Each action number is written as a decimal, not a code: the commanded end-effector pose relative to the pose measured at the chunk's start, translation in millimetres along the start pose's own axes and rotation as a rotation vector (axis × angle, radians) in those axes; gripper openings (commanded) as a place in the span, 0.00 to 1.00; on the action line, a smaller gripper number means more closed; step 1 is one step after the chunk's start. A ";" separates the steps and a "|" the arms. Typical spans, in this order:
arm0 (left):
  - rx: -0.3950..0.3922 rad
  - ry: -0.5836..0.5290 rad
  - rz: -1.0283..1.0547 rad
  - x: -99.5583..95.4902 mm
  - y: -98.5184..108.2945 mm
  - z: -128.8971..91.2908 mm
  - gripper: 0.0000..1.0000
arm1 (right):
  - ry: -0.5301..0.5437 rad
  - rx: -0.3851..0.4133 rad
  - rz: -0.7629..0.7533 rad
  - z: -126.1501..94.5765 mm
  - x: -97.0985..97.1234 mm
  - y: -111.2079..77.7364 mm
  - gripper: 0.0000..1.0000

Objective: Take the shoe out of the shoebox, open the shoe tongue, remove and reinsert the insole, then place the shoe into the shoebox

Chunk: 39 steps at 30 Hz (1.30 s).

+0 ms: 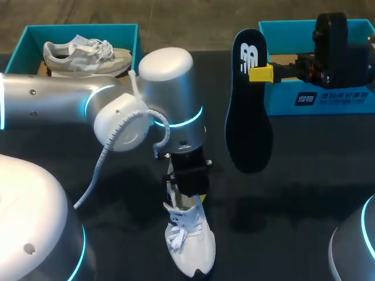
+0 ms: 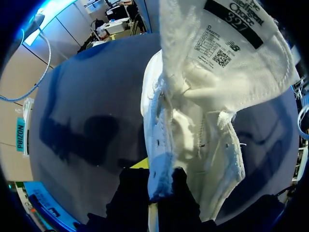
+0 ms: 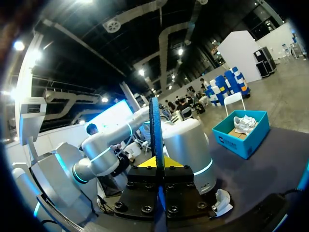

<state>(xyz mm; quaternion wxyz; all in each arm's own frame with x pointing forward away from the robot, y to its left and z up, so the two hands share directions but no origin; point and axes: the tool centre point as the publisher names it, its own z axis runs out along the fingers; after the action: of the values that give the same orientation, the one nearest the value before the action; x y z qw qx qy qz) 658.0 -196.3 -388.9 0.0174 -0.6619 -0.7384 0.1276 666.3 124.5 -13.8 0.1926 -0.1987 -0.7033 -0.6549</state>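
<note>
A white shoe (image 1: 190, 240) stands on the black table (image 1: 293, 193) near its front edge, toe toward me. My left gripper (image 1: 190, 190) comes down on its heel end. In the left wrist view the left gripper (image 2: 161, 191) is shut on the shoe's (image 2: 193, 140) side wall at the opening, and the tongue (image 2: 227, 53) is folded up and back. The black insole (image 1: 249, 111) hangs in the air over the table's right middle, with my right gripper (image 1: 261, 73) shut on its upper end. Between the right gripper's (image 3: 158, 164) fingers the insole (image 3: 155, 130) shows edge-on.
A teal shoebox (image 1: 26, 44) at the back left holds a second pale shoe (image 1: 88, 52). Another teal shoebox (image 1: 316, 99) stands at the back right, behind my right gripper. My left arm's big elbow (image 1: 146, 99) rises over the table's middle.
</note>
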 end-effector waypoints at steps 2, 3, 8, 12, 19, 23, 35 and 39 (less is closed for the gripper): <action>-0.009 0.001 0.003 -2.7 -1.9 2.4 0.35 | -0.002 0.002 0.002 0.9 0.0 0.0 0.00; -0.011 0.000 0.004 -3.1 -2.4 1.9 0.38 | -0.002 0.002 0.002 0.9 0.0 0.0 0.00; -0.015 -0.016 0.019 -5.1 -4.7 -1.9 0.65 | -0.002 0.002 0.002 0.9 0.0 0.0 0.00; -0.025 -0.069 0.037 -4.9 -7.6 -15.4 0.88 | -0.002 0.002 0.002 0.9 0.0 0.0 0.00; -0.060 -0.247 0.044 8.9 -7.2 -62.5 1.00 | -0.002 0.002 0.002 0.9 0.0 0.0 0.00; -0.065 -0.396 0.092 19.9 -6.0 -94.6 1.00 | -0.002 0.002 0.002 0.9 0.0 0.0 0.00; -0.066 -0.746 0.138 37.2 4.0 -152.3 1.00 | -0.002 0.002 0.002 0.9 0.0 0.0 0.00; 0.029 -0.822 0.162 38.6 3.7 -178.6 1.00 | -0.002 0.002 0.002 0.9 0.0 0.0 0.00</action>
<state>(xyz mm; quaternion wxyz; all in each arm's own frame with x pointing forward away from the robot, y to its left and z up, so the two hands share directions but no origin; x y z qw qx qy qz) 689.7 -166.1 -247.7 -0.2077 -0.6488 -0.6703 0.2943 666.3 124.6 -13.8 0.1926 -0.1986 -0.7033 -0.6548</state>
